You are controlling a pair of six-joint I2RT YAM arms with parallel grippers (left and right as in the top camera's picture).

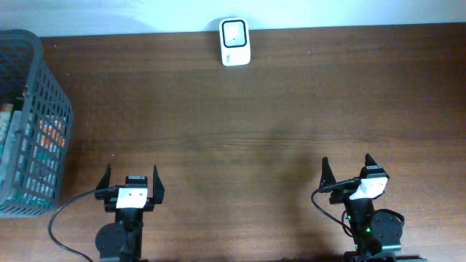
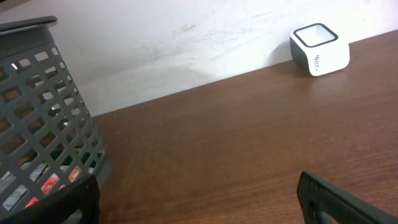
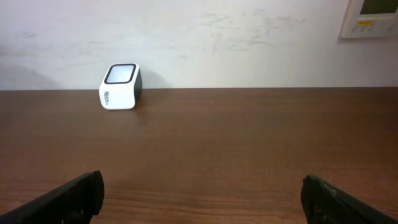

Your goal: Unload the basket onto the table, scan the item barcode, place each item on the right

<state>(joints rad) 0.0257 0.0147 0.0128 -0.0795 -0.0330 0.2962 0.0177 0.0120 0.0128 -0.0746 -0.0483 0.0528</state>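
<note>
The white barcode scanner (image 1: 234, 41) with a dark window stands at the table's far edge, centre; it also shows in the left wrist view (image 2: 319, 48) and the right wrist view (image 3: 120, 86). Items (image 1: 47, 135) with orange and green packaging lie inside the grey mesh basket (image 1: 54, 91) at the left, partly hidden by its walls; no barcode shows. My left gripper (image 1: 131, 173) is open and empty near the front edge, just right of the basket (image 2: 43, 124). My right gripper (image 1: 347, 161) is open and empty at the front right. Both are far from the scanner.
The brown wooden table (image 1: 240, 131) ends at a white wall behind the scanner. A black cable (image 1: 69, 207) loops from the left arm's base. A wall control panel (image 3: 373, 15) hangs at the upper right of the right wrist view.
</note>
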